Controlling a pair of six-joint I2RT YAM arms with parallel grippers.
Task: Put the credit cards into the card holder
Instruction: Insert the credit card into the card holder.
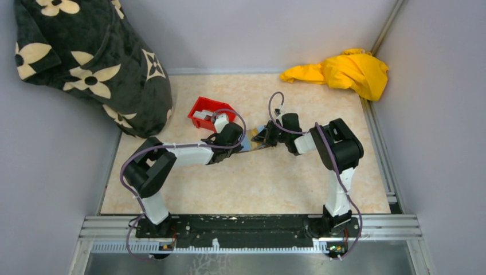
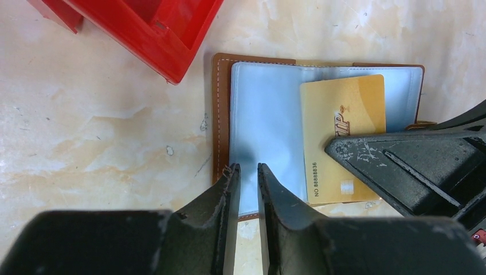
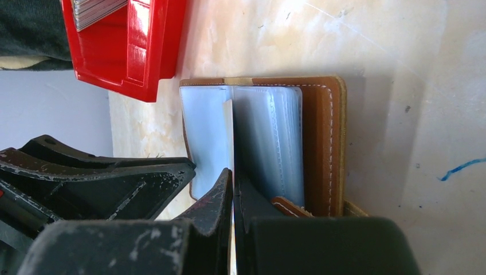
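Note:
The brown card holder [image 2: 220, 114] lies open on the table, its pale blue plastic sleeves [image 2: 263, 120] facing up. It also shows in the right wrist view [image 3: 321, 143] and the top view [image 1: 252, 144]. My right gripper [image 3: 232, 172] is shut on a gold card [image 2: 343, 132], which lies over the right half of the sleeves; its fingers [image 2: 401, 166] reach in from the right. My left gripper [image 2: 247, 169] rests its tips on the left sleeve, jaws a narrow gap apart with nothing between them. More cards [image 3: 94, 8] stand in the red bin [image 2: 166, 34].
The red bin [image 1: 206, 112] sits just behind and left of the card holder. A black flowered cloth bag [image 1: 86, 63] fills the far left corner and a yellow cloth [image 1: 344, 71] the far right. Grey walls close in the table.

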